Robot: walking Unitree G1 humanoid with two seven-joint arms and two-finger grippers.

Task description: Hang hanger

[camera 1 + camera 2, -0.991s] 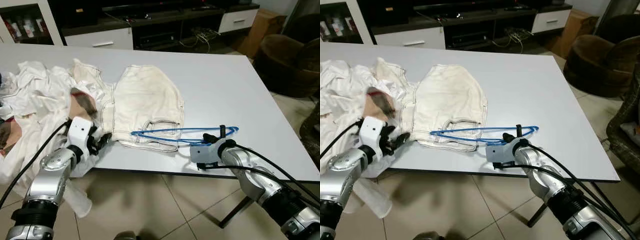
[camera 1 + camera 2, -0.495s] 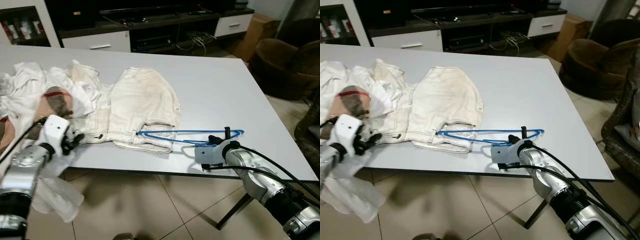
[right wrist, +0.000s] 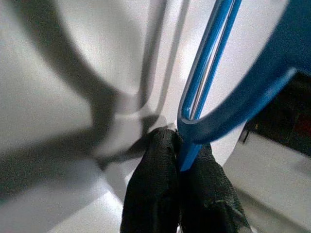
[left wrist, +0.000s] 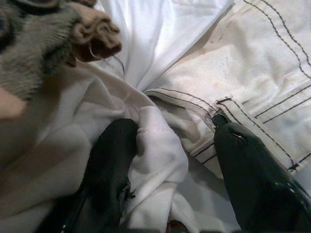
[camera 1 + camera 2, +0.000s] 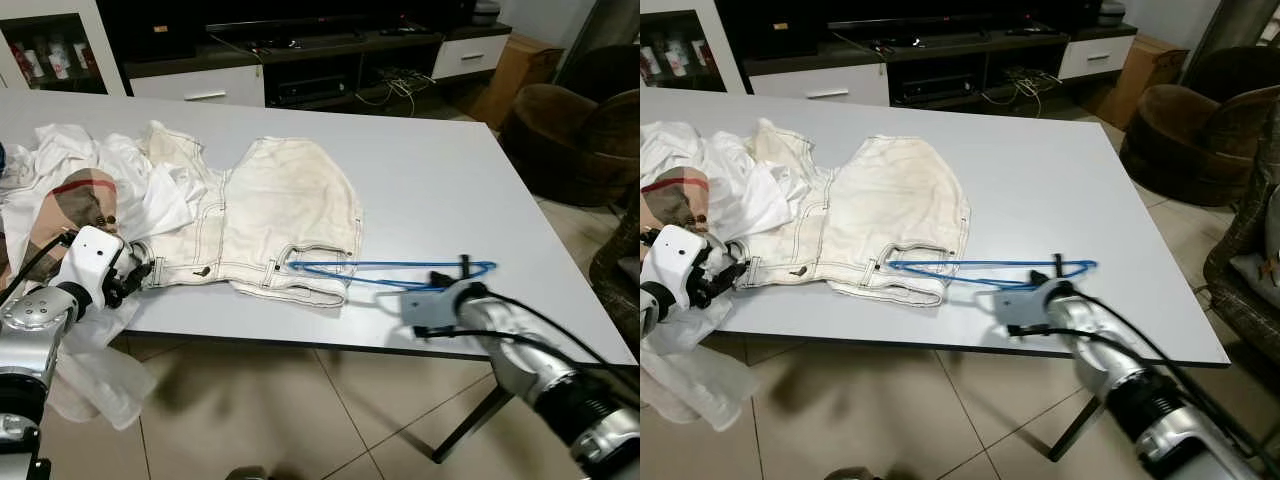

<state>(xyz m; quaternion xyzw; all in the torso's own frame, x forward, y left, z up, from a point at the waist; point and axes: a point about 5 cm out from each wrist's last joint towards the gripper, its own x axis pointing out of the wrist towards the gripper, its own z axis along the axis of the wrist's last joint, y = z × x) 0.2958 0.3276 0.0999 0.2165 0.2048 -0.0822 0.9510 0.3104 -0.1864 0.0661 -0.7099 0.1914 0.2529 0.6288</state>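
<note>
A white worktop [image 5: 450,170] carried a heap of white laundry [image 5: 80,170] along its left side, some of it spilling over the near edge. Cream shorts [image 5: 280,215] lay spread flat beside the heap, near the middle. A blue hanger [image 5: 395,268] was held just above the worktop at the near edge, one end over the shorts' waist. The right gripper [image 3: 181,145] sat at the hanger's other end, its black fingers [image 3: 150,189] pinched tight on the blue wire. The left gripper [image 4: 170,145] was at the near left edge, fingers [image 4: 109,160] parted around a fold of white cloth by the shorts' waistband.
</note>
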